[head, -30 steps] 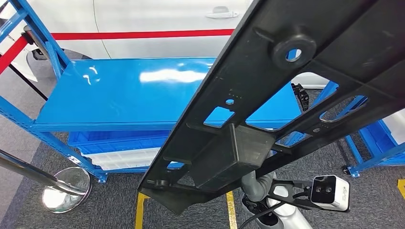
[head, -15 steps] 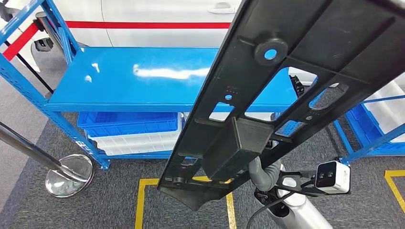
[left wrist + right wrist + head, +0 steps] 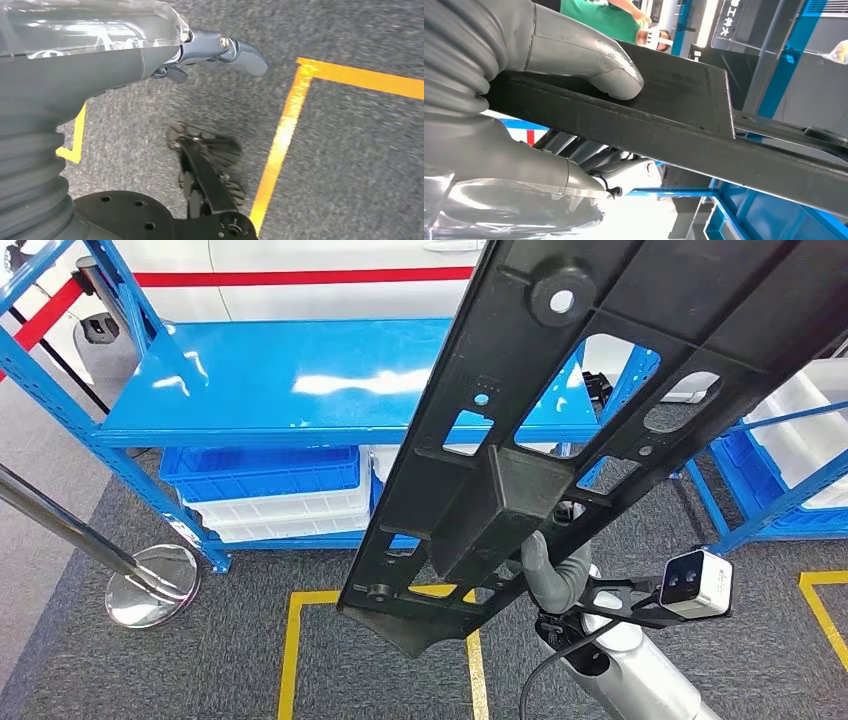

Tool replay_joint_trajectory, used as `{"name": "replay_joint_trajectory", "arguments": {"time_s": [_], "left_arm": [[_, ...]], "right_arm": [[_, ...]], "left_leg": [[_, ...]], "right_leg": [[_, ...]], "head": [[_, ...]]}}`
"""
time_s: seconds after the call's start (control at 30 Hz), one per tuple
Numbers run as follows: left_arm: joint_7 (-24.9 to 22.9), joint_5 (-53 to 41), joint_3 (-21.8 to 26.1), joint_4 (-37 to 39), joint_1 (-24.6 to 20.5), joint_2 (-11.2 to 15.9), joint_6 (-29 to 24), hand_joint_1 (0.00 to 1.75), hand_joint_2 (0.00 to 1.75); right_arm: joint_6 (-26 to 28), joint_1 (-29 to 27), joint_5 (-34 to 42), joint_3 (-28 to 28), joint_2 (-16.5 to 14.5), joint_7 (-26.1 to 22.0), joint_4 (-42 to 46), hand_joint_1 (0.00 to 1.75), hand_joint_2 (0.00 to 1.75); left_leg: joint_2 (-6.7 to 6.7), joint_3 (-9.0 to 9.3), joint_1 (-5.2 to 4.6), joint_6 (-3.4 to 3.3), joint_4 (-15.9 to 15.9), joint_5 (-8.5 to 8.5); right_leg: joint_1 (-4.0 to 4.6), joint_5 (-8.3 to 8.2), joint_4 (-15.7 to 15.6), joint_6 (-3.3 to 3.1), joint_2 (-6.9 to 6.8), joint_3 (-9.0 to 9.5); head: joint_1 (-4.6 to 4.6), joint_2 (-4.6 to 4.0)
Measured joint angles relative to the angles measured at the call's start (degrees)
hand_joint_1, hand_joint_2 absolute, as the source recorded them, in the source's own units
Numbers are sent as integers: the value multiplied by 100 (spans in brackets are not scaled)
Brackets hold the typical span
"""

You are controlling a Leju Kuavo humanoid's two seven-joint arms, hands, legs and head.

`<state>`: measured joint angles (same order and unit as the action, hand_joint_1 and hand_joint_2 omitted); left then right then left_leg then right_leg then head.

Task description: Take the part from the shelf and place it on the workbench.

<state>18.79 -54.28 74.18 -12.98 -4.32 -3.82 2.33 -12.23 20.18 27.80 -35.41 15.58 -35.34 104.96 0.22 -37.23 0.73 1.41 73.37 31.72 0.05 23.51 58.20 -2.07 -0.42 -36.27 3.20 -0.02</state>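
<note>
Compared with the earlier head frames, the whole scene is shifted only a little: the blue shelf is seen slightly higher, while the long black part is kept raised close before the head, off the shelf and not yet on any workbench. Head view: the right hand is seen under the part's boxed section. Left wrist view: the left hand is shown over grey carpet, holding nothing, fingers loosely apart. Right wrist view: the part is clamped between thumb and fingers. It is judged stiff, long and prone to swing; a hold near the middle is advised.
</note>
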Motion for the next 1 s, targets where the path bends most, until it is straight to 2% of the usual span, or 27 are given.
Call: {"name": "replay_joint_trajectory", "arguments": {"time_s": [0.03,0.07,0.1,0.13,0.17,0.2,0.23,0.27,0.3,0.33,0.37,0.4,0.43,0.47,0.5,0.53,0.57,0.63,0.67,0.73,0.77,0.8,0.83,0.9,0.93,0.97,1.0], "left_arm": [[1,-8,0,0,-3,0,4,0,175],[2,-18,-1,-3,-9,5,7,0,175],[4,-28,-1,-5,-17,10,11,0,175],[8,-39,-2,-7,-23,14,16,0,175],[10,-52,-3,-10,-27,17,21,0,175],[12,-64,-3,-10,-27,16,26,0,175],[10,-74,-3,-9,-26,9,31,0,175],[4,-78,-3,-9,-27,3,33,0,175],[0,-74,-3,-9,-29,-4,35,0,175],[-3,-66,-2,-8,-33,-14,36,0,175],[-4,-60,-2,-9,-36,-19,36,0,175],[-4,-57,-2,-9,-36,-25,38,0,175],[-2,-61,-2,-9,-35,-31,40,0,175],[-1,-69,-2,-8,-34,-36,44,0,175],[2,-78,-2,-8,-33,-42,49,0,175],[5,-85,-2,-7,-33,-48,53,0,175],[8,-88,-2,-7,-31,-53,57,0,175],[13,-89,-2,-7,-32,-61,61,0,175],[16,-89,-2,-7,-31,-62,62,0,175],[20,-90,-2,-8,-23,-62,58,0,175],[21,-91,-2,-8,-16,-60,49,0,175],[19,-91,-2,-9,-11,-58,35,0,175],[15,-90,-2,-9,-7,-57,20,0,175],[6,-86,-2,-9,-5,-57,0,0,175],[3,-85,-2,-9,-5,-57,-4,0,175],[1,-83,-2,-9,-4,-57,-5,0,175],[-1,-80,-2,-9,-3,-56,-7,0,175]], "right_arm": [[11,4,0,-7,5,-1,0,175,175],[21,9,1,-11,10,-1,1,175,175],[31,13,2,-14,17,-3,1,175,175],[38,16,3,-18,25,-4,2,175,175],[39,17,2,-22,31,-7,2,175,175],[26,17,-4,-30,40,-8,2,175,175],[-11,18,-16,-38,59,-9,-3,175,175],[-70,24,-28,-44,81,-9,-12,175,175],[-146,37,-36,-52,103,-9,-25,175,175],[-232,59,-32,-60,121,-9,-47,175,175],[-315,88,-16,-69,127,-9,-71,175,175],[-388,121,5,-80,128,-8,-95,175,175],[-443,156,31,-93,127,-4,-120,175,175],[-481,193,49,-110,125,2,-141,175,175],[-503,230,62,-127,120,8,-159,175,175],[-518,266,72,-141,115,14,-174,175,175],[-533,303,80,-151,109,16,-184,175,175],[-554,362,95,-163,96,17,-200,175,175],[-563,386,100,-170,90,17,-209,175,175],[-576,414,107,-184,80,18,-232,175,175],[-583,428,107,-192,76,18,-244,175,175],[-591,437,107,-198,69,18,-255,175,175],[-601,444,106,-206,60,17,-264,175,175],[-627,444,93,-225,41,17,-273,175,175],[-637,436,78,-236,34,17,-274,175,175],[-645,424,60,-246,29,17,-275,175,175],[-650,412,43,-255,25,17,-275,175,175]], "left_leg": [[-1,264,-13,-41,-318,-157],[0,584,-34,-95,-761,-207],[2,871,-52,-133,-1186,-185],[1,1063,-75,-165,-1497,-136],[1,1155,-96,-187,-1679,-90],[-1,1151,-103,-200,-1735,-121],[9,1112,-100,-229,-1750,-189],[19,1066,-89,-265,-1771,-258],[30,1009,-74,-300,-1792,-339],[41,936,-64,-325,-1797,-419],[40,846,-64,-339,-1792,-492],[42,752,-64,-339,-1781,-562],[42,651,-63,-330,-1763,-628],[42,551,-59,-318,-1738,-683],[41,456,-53,-303,-1706,-730],[38,370,-46,-284,-1668,-768],[35,291,-40,-260,-1627,-800],[28,184,-39,-196,-1565,-868],[26,155,-38,-159,-1560,-910],[20,115,-31,-87,-1577,-987],[15,73,-25,-56,-1550,-945],[9,8,-20,-29,-1428,-806],[6,-83,-11,-6,-1196,-582],[4,-303,-1,33,-454,-90],[5,-380,1,48,-115,29],[5,-383,2,57,69,29],[5,-281,2,58,37,-70]], "right_leg": [[13,-54,9,4,0,-65],[30,-105,19,15,1,-117],[36,-152,25,33,-2,-149],[34,-201,20,60,-8,-161],[26,-253,9,93,-15,-166],[12,-310,-12,129,-21,-167],[1,-328,-19,165,-19,-178],[-4,-249,25,197,-8,-213],[-11,-59,157,228,4,-267],[-25,235,416,257,15,-346],[-39,548,772,285,20,-437],[-57,778,1160,312,20,-515],[-74,871,1473,337,20,-549],[-91,822,1622,357,19,-509],[-107,679,1567,368,19,-371],[-121,521,1304,372,19,-133],[-129,460,910,366,23,159],[-106,515,182,324,42,626],[-84,576,4,297,50,716],[-74,515,-60,221,41,684],[-83,469,-85,176,29,644],[-96,411,-109,124,18,592],[-107,354,-131,84,8,536],[-89,263,-132,49,0,417],[-82,222,-129,50,-4,363],[-77,183,-123,57,-8,314],[-76,150,-119,68,-10,273]], "head": [[1,0],[1,0],[1,0],[1,0],[1,0],[0,0],[1,0],[1,0],[0,0],[0,0],[-1,0],[-1,0],[-1,0],[-1,0],[-1,0],[-1,0],[-1,0],[0,0],[0,0],[-1,0],[0,0],[0,0],[0,0],[0,0],[0,0],[1,0],[0,0]]}}
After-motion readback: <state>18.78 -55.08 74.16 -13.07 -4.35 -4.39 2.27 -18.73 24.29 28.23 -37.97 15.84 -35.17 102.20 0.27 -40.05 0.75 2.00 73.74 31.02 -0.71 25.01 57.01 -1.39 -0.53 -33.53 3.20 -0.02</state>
